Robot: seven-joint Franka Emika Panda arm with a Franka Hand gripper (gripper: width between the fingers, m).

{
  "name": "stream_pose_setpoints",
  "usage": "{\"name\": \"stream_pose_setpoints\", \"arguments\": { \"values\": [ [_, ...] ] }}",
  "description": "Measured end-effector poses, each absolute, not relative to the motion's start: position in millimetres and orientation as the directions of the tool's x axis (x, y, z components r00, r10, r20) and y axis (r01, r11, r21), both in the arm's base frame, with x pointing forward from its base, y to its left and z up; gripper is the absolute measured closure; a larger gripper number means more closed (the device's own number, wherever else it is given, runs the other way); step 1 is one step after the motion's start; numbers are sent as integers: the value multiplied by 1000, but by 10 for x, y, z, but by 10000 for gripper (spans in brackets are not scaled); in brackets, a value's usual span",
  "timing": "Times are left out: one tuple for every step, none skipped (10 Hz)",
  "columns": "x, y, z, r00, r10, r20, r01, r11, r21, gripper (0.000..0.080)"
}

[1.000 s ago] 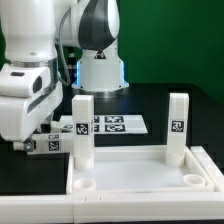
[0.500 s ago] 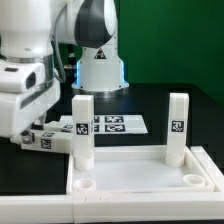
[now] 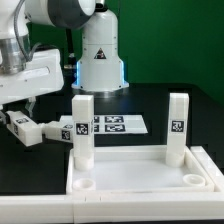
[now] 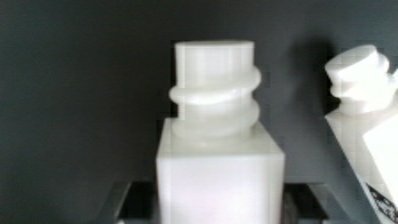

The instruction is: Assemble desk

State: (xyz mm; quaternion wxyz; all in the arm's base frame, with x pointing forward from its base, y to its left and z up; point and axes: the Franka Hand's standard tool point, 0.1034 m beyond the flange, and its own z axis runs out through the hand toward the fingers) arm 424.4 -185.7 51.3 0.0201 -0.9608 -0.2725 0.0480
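Exterior view: the black worktop carries everything, and my white arm reaches in over its far corner on the exterior view's left. My conical base stands at the far edge, about midway along it.

The largest part of the desk is the square tabletop, a white tray with a raised rim lying flat along the worktop's near edge. A round socket shows in its near corner on the exterior view's left and another socket in the near corner on the right. Two blocky legs stand upright in its far corners: the first upright leg on the exterior view's left and the second upright leg on the right, which shows a black-and-white tag.

Behind the tabletop, between the two upright legs and nearer the first one, the marker board lies flat on the worktop.

A third leg lies roughly level and slightly tilted near the worktop's edge on the exterior view's left. One end points toward the first upright leg and stops short of it, with another leg lying between. My pincer is clamped on its other end.

In the wrist view this held leg fills the middle, its square body running out to a ridged round peg. Beside it is a blurred white shape; I cannot tell which part that is.
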Motion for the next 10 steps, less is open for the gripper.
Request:
{"name": "stream_pose_setpoints", "arguments": {
  "values": [
    [4231,-1848,501,870,485,-87,481,-875,-64,515],
    [4229,-1846,497,898,430,-91,426,-903,-60,515],
    [4214,-1862,486,928,362,-93,358,-932,-54,515],
    [4123,-1940,445,988,129,-80,127,-991,-34,515],
    [3991,-1950,385,995,-52,-90,-56,-997,-49,515],
    [3940,-1929,349,981,-162,-106,-170,-983,-76,515],
    [3979,-1913,358,981,-163,-101,-171,-983,-73,515],
    [3981,-1893,353,965,-239,-107,-247,-967,-68,515],
    [3951,-1903,334,946,-305,-113,-313,-947,-65,515],
    [3817,-1952,265,916,-382,-126,-393,-916,-77,515]
  ]
}}
